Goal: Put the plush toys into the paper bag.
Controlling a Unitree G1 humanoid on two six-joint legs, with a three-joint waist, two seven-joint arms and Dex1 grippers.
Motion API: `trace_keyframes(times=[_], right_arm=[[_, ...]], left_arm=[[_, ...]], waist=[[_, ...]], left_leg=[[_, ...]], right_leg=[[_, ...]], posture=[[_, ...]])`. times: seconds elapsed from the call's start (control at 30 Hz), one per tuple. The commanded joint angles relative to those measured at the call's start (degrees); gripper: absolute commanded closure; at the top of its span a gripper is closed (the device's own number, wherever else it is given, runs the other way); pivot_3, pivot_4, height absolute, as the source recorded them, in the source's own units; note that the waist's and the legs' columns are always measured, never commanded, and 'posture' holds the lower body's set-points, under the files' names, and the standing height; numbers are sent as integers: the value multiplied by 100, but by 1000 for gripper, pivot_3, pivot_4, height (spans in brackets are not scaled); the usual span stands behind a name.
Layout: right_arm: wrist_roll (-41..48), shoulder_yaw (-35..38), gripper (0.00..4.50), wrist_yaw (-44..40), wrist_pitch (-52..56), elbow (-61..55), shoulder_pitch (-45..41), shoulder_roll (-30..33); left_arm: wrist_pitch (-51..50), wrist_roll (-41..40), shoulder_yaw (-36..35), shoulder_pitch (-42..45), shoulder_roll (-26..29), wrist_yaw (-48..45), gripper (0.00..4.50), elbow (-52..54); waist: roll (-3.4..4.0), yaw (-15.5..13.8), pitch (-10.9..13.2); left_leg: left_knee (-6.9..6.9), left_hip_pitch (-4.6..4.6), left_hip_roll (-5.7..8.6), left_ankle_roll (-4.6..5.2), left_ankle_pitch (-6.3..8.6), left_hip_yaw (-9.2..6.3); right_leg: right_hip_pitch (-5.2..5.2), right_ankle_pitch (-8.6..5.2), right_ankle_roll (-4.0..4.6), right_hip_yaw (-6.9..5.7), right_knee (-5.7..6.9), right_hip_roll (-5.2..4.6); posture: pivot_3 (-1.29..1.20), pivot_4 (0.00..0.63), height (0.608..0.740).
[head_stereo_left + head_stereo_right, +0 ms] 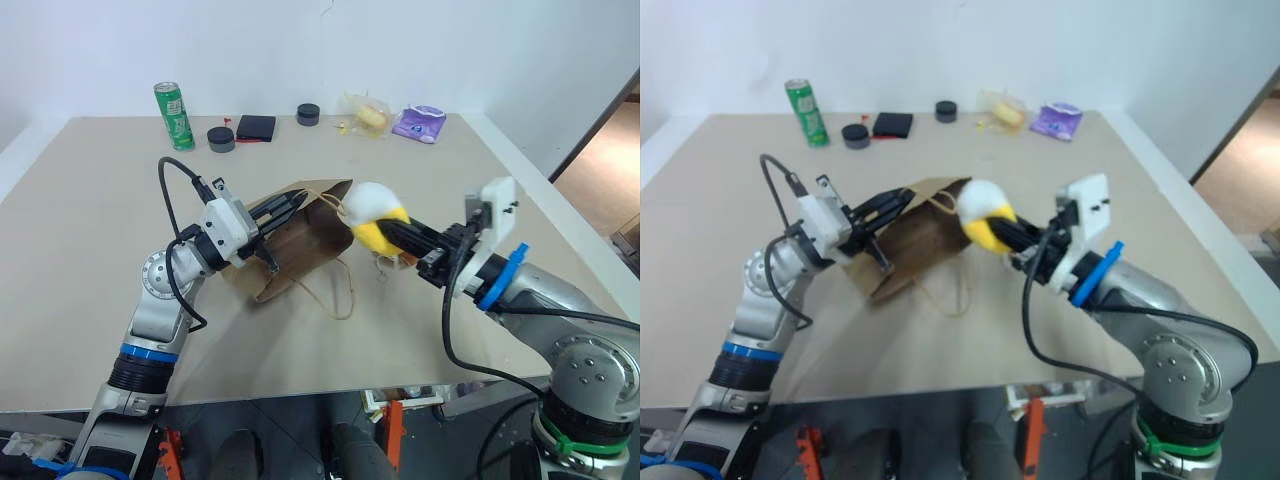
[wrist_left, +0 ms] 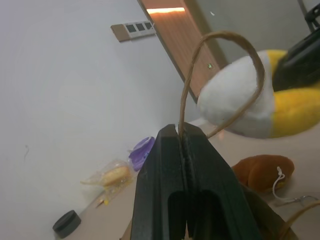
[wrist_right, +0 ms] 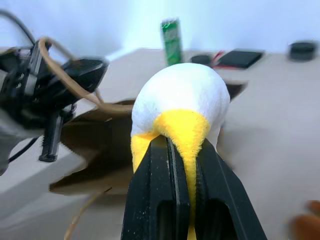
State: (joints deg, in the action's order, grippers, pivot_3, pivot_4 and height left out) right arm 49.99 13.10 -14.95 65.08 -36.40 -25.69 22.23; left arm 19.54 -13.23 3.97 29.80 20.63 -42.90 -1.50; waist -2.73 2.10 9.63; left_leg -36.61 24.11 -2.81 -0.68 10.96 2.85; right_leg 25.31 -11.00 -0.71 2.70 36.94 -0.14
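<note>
The wide beige tabletop (image 1: 90, 230) carries everything. On it lies the plain brown kraft paper bag (image 1: 300, 240), creased and tipped on its side, mouth lifted toward the right arm. The left gripper (image 2: 182, 142) has its two black fingers pressed together on one of the bag's twisted tan paper-cord handles (image 2: 220, 65), which loops up above the fingertips; a second cord handle (image 1: 340, 295) trails slack on the table.

Just beside the bag's open mouth, the right gripper (image 3: 175, 150) is pinching the round yellow-and-white ball-like plush (image 1: 375, 220), soft and fuzzy, white end toward the bag, held up off the table. The jaws bite into the yellow part, nearly closed.

Below it, on the table, sits the small reddish-brown bear-shaped plush (image 2: 262, 170), apart from both grippers.

Along the far edge: a green drinks can (image 1: 174, 116) standing upright, a purple pouch (image 1: 420, 123), a clear packet with yellow contents (image 1: 366, 113).
</note>
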Motion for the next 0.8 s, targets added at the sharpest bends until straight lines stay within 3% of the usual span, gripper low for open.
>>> trace_keyframes(times=[0.03, 0.3, 0.47, 0.63, 0.77, 0.8], right_arm=[[-350, -737, 4471, 399, 9, 512, -441, -401], [-1426, -1980, 4471, 435, -876, 2255, -1229, -1538], [-1981, -2152, 4471, 444, -1507, 3274, -1672, -2093], [-1791, -1908, 2285, 84, -1487, 2304, -1218, -1750], [-1472, -1601, 77, -294, -1211, 1376, -695, -1034], [-1353, -1451, 77, -399, -1155, 1150, -579, -824]], left_arm=[[32, -9, -71, 147, -51, 94, 4500, 124], [-82, -8, -72, 138, -132, 209, 4500, 260], [-89, 32, -42, 89, -148, 219, 4500, 328], [-108, 44, -84, 24, -104, 278, 4500, 397], [-124, 46, -108, -13, -92, 315, 4500, 421], [-128, 44, -117, -18, -92, 323, 4500, 417]], waist=[[2, 23, 1], [2, 51, 1], [2, 51, 1], [2, 28, 2], [2, 27, 1], [2, 27, 1]], left_leg=[[1, 1, 1, 0, 0, 0], [4, 11, 3, 0, 0, 1], [4, 10, 0, 0, 0, 1], [6, 21, 6, 1, 2, -3], [7, 24, 16, 4, 8, 1], [7, 24, 17, 4, 8, 1]], right_leg=[[0, 0, 0, 0, 0, -1], [8, 12, -22, 0, 0, -1], [9, 12, -22, -2, 1, 0], [11, 5, -30, -6, -2, -8], [10, -4, -43, -2, -5, -25], [10, -3, -43, -2, -5, -26]], posture=[[0, 150, 740], [0, 150, 740], [0, 150, 740], [0, 150, 740], [0, 150, 740], [0, 150, 740]])
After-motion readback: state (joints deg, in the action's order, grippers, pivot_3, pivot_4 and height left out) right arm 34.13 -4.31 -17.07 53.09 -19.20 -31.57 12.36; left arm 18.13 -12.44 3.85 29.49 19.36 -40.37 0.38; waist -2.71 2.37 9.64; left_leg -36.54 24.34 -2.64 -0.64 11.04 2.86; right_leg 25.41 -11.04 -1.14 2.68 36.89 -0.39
